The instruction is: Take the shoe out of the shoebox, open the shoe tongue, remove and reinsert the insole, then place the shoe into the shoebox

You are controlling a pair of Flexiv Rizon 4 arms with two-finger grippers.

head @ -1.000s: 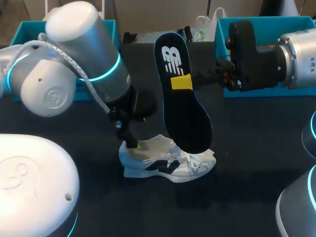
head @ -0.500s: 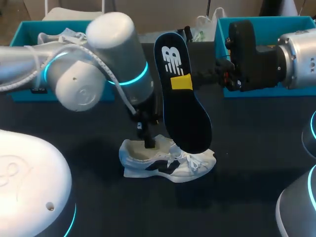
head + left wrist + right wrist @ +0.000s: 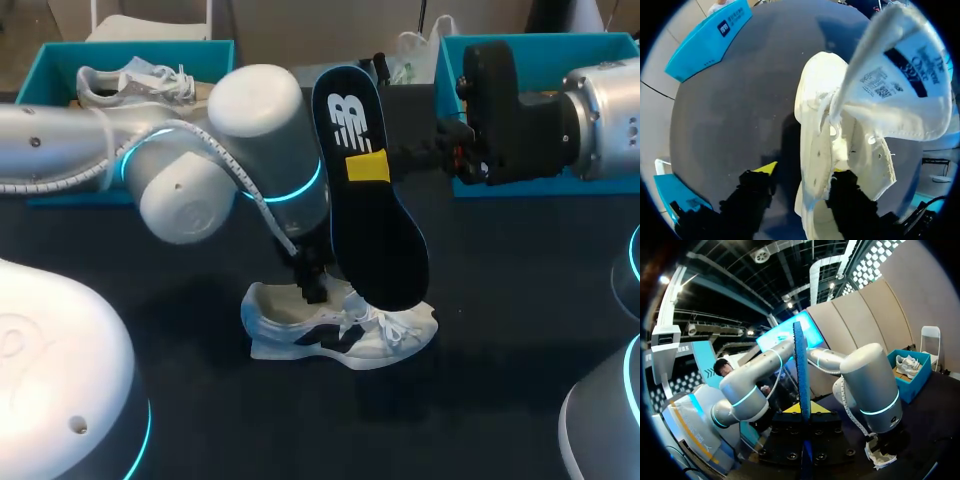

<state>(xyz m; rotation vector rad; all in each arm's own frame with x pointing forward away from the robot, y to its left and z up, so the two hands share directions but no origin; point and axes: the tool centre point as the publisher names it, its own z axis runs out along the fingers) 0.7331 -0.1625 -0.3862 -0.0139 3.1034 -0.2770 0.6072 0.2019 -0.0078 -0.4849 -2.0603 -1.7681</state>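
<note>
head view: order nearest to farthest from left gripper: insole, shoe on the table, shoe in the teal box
1. shoe on the table, right at the left gripper
2. insole, raised just to its right
3. shoe in the teal box, far back left

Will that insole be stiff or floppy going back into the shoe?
Probably semi-stiff: gripped above its middle by the right end effector, the insole shows only a slight curve. Edge-on it looks thin, so likely light, and it may buckle when pushed into the shoe.
</note>
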